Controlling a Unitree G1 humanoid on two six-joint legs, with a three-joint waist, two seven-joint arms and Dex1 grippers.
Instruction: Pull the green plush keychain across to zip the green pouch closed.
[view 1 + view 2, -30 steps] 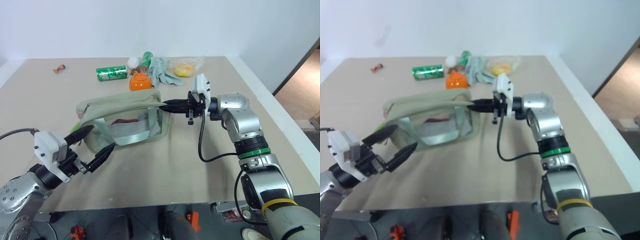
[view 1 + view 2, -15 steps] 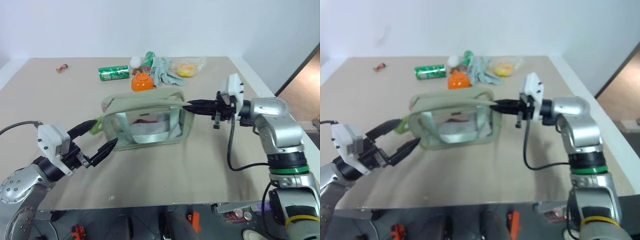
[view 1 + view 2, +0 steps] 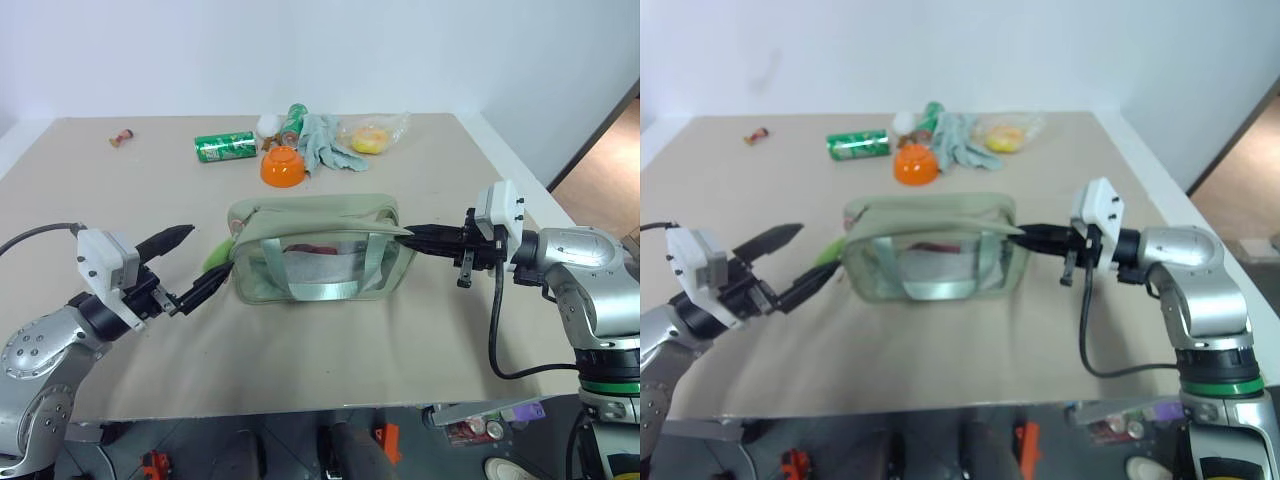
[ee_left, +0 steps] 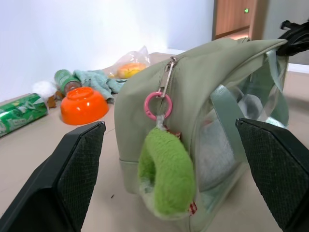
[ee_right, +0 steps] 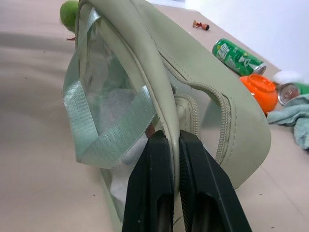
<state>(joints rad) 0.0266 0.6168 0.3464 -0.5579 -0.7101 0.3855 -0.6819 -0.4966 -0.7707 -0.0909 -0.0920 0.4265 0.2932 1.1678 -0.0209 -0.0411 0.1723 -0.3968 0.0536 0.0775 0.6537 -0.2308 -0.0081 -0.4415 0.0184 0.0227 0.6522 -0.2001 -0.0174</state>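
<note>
The green pouch (image 3: pixel 318 252) stands upright mid-table, its clear front panel and two straps facing me. My right gripper (image 3: pixel 410 232) is shut on the seam at the pouch's right end; in the right wrist view its fingers (image 5: pixel 155 182) pinch that fabric edge. The green plush keychain (image 4: pixel 165 171) hangs from a pink ring (image 4: pixel 157 104) on the zipper pull at the pouch's left end (image 3: pixel 216 254). My left gripper (image 3: pixel 209 253) is open just left of the pouch. One finger is on each side of the keychain, neither touching it.
At the back of the table lie a green soda can (image 3: pixel 225 146), an orange bowl (image 3: pixel 283 166), a grey-green glove (image 3: pixel 326 141) and a plastic bag holding something yellow (image 3: pixel 371 137). A small item (image 3: pixel 122 137) sits far left. The table's right edge (image 3: pixel 523 185) is close to my right arm.
My right gripper has drawn back to the right, dragging the pouch with it across the table. The pouch now stands taut and upright. The left gripper stays open beside the keychain.
</note>
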